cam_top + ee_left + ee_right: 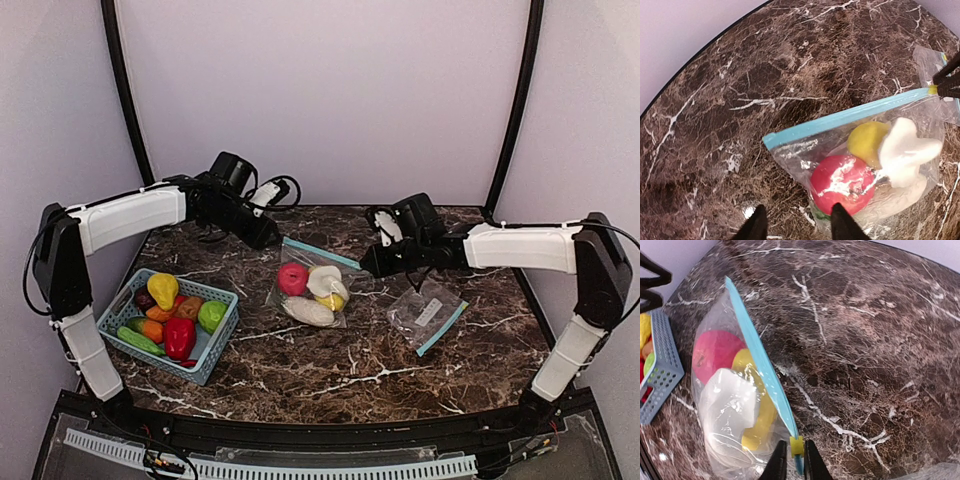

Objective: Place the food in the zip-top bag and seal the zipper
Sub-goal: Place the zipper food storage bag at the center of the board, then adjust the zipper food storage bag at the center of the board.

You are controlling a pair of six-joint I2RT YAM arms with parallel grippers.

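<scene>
Teal zipper (320, 253) runs left-right (mouth rearward); right end effector (795, 444) pinches slider (797, 447), left end effector (797, 207) parted, empty.

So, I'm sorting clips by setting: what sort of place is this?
Probably a robot test booth, not a kitchen: plain pale walls enclose a marble-patterned table, left arm and right arm are bolted at its edge, and the basket holds toy food.

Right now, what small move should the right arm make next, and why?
Probably open the right fingers and lift off the yellow slider. It sits at the end of the teal zipper strip, which looks flat and closed along the bag. Food is inside, and the left fingers are open, clear of the bag.
</scene>
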